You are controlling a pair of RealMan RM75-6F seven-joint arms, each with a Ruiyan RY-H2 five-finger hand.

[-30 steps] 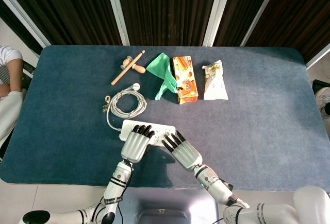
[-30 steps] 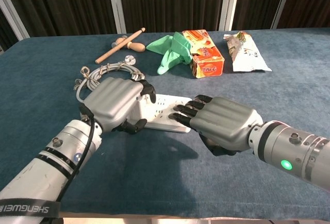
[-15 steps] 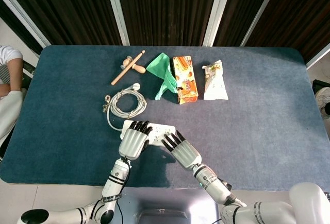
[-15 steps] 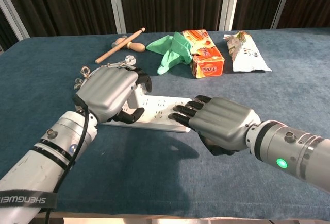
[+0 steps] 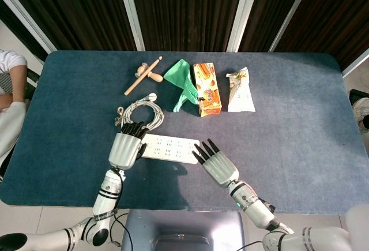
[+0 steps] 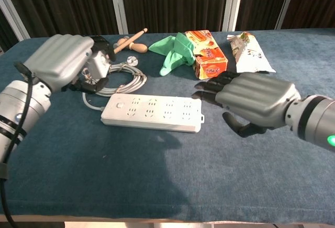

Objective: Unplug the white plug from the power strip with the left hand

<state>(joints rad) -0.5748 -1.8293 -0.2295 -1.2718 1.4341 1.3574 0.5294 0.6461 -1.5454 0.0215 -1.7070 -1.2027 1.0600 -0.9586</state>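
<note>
My left robot hand (image 6: pixel 60 60) is curled around the white plug (image 6: pixel 98 64), holding it in the air above and to the left of the power strip (image 6: pixel 152 114), clear of the sockets. The strip lies flat on the bench (image 6: pixel 157 175), long axis left to right, between both hands. My right robot hand (image 6: pixel 251 102) hovers spread and empty just off its right end.
</note>
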